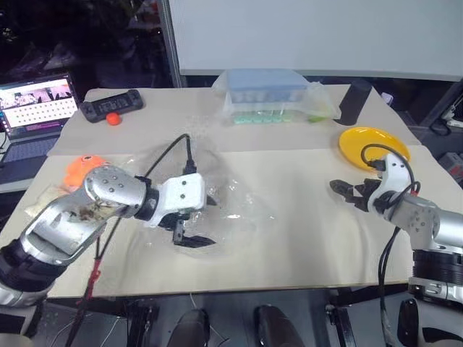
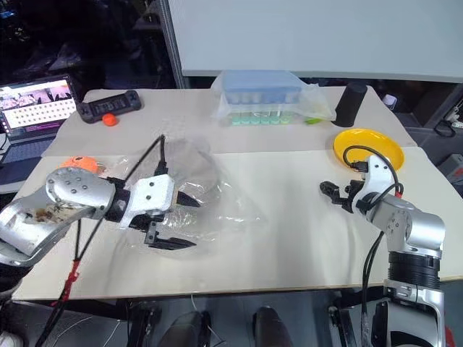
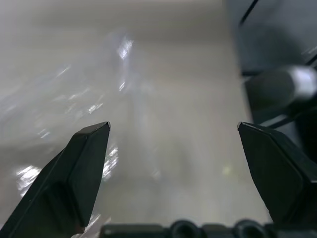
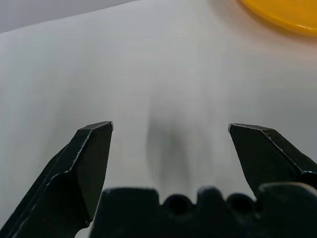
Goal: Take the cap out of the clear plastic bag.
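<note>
Counter: covered in pale beige sheeting, with a seam running across it at mid-depth. A white panel stands behind the far edge; the room on the left is dark.

Clear plastic bag: lies crumpled and flat-looking on the counter, left of centre, with shiny wrinkles. The cap cannot be made out in or near the bag.

Left end effector: over the near side of the bag, fingers spread wide, gripping nothing. In the left wrist view the crinkled film lies beneath and ahead of the fingers.

Right end effector: released and empty, fingers apart, over bare counter, well apart from the bag. The yellow plate sits just beyond it.

Far edge: a blue-lidded box in clear wrap, with a dark cylinder to its right. Far left: a black controller with a small red-orange object beside it. An orange object sits near the left arm. An open laptop stands off the counter's left edge.
</note>
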### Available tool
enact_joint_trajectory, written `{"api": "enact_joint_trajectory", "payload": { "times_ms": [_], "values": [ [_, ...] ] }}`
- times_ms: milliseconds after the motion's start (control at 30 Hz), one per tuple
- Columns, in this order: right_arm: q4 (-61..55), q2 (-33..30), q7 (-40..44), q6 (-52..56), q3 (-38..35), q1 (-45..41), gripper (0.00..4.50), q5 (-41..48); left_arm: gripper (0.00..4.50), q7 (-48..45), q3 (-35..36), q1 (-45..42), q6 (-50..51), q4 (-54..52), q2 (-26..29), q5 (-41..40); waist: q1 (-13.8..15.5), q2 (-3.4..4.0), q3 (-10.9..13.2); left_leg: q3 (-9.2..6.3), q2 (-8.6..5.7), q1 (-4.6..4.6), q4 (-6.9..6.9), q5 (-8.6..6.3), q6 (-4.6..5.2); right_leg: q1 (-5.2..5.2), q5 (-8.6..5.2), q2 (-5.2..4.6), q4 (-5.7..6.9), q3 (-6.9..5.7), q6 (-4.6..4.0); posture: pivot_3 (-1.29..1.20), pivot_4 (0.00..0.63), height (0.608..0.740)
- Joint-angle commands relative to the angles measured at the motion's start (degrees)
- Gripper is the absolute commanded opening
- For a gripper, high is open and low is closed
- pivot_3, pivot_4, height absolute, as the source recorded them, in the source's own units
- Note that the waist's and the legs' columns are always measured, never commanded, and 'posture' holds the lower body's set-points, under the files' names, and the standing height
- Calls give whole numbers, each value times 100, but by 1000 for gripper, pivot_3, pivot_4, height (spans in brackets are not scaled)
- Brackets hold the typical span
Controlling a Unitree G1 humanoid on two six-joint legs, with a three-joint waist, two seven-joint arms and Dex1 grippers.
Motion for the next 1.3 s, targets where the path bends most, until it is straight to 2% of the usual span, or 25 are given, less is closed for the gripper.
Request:
{"api": "enact_joint_trajectory", "payload": {
  "times_ms": [33,200,300,667,900,1100,1300],
  "values": [
    [-190,-48,13,6,-111,-62,4500,17,4420,178,-78,273,-691,-112,94,836,13,0,0,0,0,-3,-1,0,0,-2,4,-1,-1,0,-6,0,150,740],
    [-172,-22,19,-12,-72,-90,4500,4,4420,393,-5,944,-761,-373,59,1264,22,0,0,1,0,-7,0,0,0,-4,6,-3,-3,-1,-10,0,150,740],
    [-120,-19,26,-44,-51,-130,4500,-19,4420,561,113,1236,-421,-676,-74,1242,29,0,0,1,1,-7,0,0,0,-3,5,-3,-2,-2,-8,0,150,740],
    [26,73,63,-119,58,-285,4500,-103,4420,851,98,1459,77,-937,-258,1505,26,0,0,1,1,-6,1,0,0,-2,2,-3,-3,-3,-3,0,150,740],
    [-35,27,83,-92,-1,-197,4500,-130,4420,867,173,2008,471,-1336,-352,1201,26,0,0,1,1,-7,0,0,0,-3,5,-4,-5,-2,-7,0,150,740],
    [-74,1,70,-61,-23,-184,4500,-135,4420,751,453,2016,903,-1438,-741,445,32,0,0,1,1,-5,1,0,0,1,3,-5,-6,-4,-4,0,150,740],
    [-57,-45,76,-58,-14,-214,4500,-151,4420,749,106,2134,-228,-1057,-52,1472,18,0,0,3,1,-4,0,0,0,-2,6,-4,-7,-1,-9,0,150,740]
  ]
}}
